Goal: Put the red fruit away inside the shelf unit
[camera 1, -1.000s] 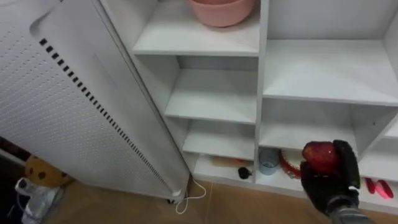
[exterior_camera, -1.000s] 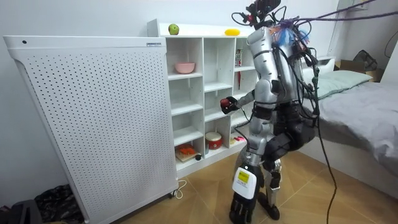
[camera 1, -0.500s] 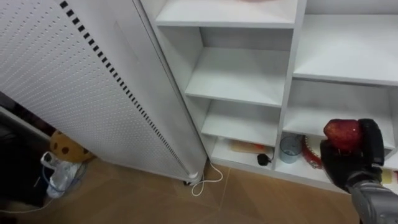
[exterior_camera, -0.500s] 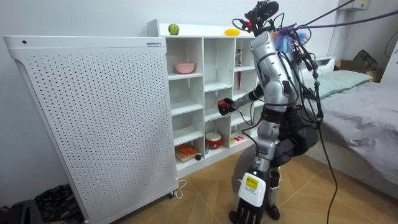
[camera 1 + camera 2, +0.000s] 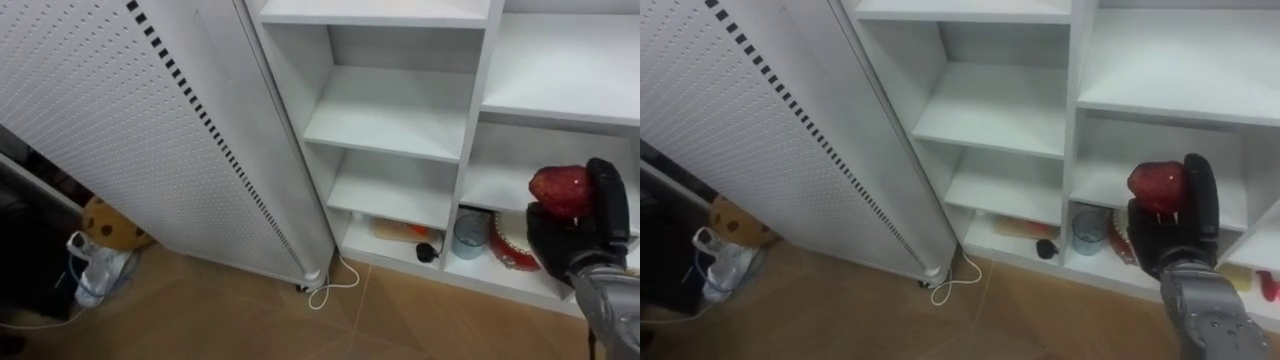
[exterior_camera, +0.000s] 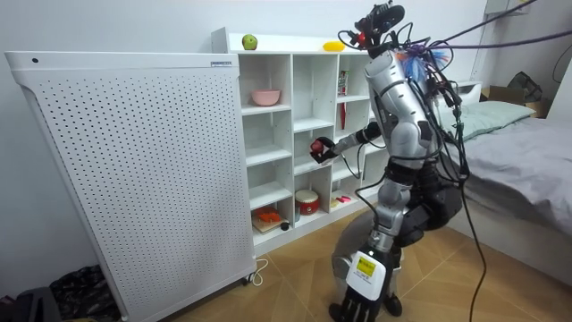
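The right robot hand is clamped on a red fruit, fingers curled round it from below and behind; it holds the fruit up in front of the lower right compartments of the white closet, not resting on any shelf; behind it on the bottom shelf stand a small cup and a red round thing; a white perforated panel stands beside the closet's left side; in the room view the robot stands between closet and bed; a green apple and a yellow fruit lie on the closet's top; a pink bowl sits on an upper shelf.
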